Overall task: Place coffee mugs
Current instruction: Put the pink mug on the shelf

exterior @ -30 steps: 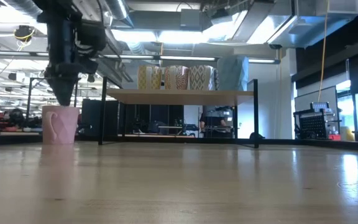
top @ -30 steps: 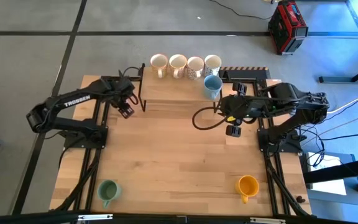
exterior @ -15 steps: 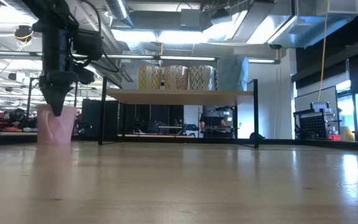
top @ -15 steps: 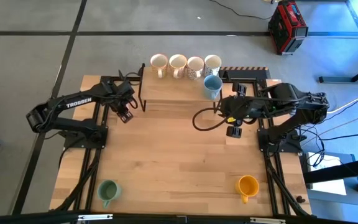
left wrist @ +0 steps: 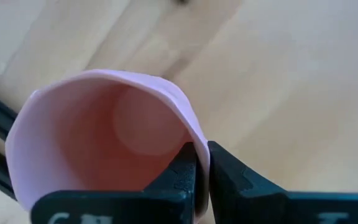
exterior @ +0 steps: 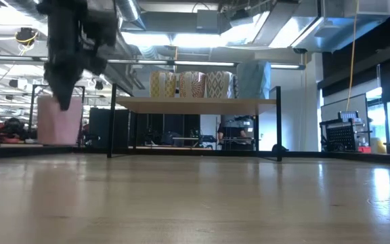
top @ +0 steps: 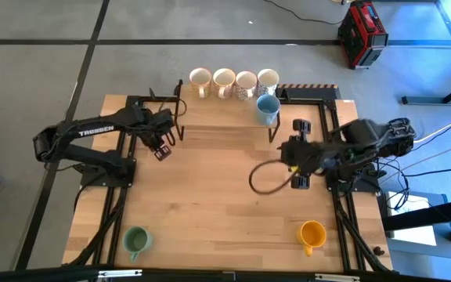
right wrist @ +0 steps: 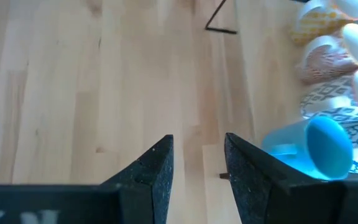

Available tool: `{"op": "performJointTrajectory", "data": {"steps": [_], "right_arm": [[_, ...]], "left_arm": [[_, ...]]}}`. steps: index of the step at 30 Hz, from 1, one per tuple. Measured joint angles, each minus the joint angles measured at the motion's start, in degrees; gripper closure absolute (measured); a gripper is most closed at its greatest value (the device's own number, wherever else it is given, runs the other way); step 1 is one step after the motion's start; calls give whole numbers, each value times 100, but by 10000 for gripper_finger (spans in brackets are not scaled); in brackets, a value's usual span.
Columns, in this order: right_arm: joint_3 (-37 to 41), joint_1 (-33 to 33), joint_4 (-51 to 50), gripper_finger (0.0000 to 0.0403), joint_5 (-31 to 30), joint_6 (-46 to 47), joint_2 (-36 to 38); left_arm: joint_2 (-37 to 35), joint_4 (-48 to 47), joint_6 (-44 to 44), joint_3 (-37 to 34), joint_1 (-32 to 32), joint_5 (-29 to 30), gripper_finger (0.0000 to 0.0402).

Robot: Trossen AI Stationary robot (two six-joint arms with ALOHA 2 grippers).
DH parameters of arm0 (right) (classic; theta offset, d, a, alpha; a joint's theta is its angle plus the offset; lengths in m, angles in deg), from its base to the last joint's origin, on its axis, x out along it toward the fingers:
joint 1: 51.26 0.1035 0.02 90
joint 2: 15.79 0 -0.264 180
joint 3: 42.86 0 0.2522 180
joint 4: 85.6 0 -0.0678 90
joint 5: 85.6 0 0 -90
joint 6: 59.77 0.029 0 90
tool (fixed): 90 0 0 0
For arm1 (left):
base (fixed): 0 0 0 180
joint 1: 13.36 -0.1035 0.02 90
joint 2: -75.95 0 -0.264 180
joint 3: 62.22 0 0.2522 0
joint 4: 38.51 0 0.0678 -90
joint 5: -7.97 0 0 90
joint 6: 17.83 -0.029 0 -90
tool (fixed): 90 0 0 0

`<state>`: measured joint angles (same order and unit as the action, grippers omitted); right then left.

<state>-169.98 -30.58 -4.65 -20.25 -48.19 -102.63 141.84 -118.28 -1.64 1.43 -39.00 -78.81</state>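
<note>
My left gripper (top: 161,143) is shut on a pink coffee mug (exterior: 59,120), just left of the rack's front left post. The gripper hides the mug in the high view. Four cream patterned mugs (top: 233,81) stand in a row on the shelf (top: 210,117) at the table's far edge. A light blue mug (top: 268,108) stands on the shelf in front of them. A green mug (top: 137,240) and an orange-yellow mug (top: 312,233) stand near the front edge. My right gripper (top: 288,154) hovers open right of centre, holding nothing. My left gripper pinches the pink mug's wall at the rim (left wrist: 199,163), one finger (left wrist: 182,165) inside the cup and the other outside. The fingers come from above, pointing down. The mug hangs upright below them, its base a little above the table (exterior: 59,144).
The black-framed rack (exterior: 195,102) carries the shelf above the table's far part, and its posts (exterior: 112,122) stand close to the pink mug. A loop of black cable (top: 265,178) hangs by my right arm. Bare wood lies across the table's middle (top: 210,196).
My left gripper has gone down over the pink mug, shut on its wall and raised it a little off the table, moving slightly toward the near edge. My right gripper has drawn back from the shelf toward the near edge, still open.
</note>
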Motion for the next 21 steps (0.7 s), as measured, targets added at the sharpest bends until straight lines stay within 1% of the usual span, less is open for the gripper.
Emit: {"op": "performJointTrajectory", "data": {"steps": [5, 9, 13, 17, 21], "right_arm": [[899, 315, 321, 270, -165, 312, 403], [1962, 626, 983, 270, -151, 667, 918], [2932, 962, 1516, 270, -20, 1240, 1417], [3573, 1298, 1956, 270, 70, 1614, 1659], [4032, 1540, 2350, 270, 15, 1650, 1711]], "left_arm": [[0, -127, 761, 577, 941, -214, 387], [3, -140, 1314, 996, 1772, -404, 386], [138, -125, 1918, 1487, 2471, -398, 385], [324, -62, 2128, 1911, 3052, -353, 384], [682, 374, 2241, 2186, 3532, -131, 383]]}}
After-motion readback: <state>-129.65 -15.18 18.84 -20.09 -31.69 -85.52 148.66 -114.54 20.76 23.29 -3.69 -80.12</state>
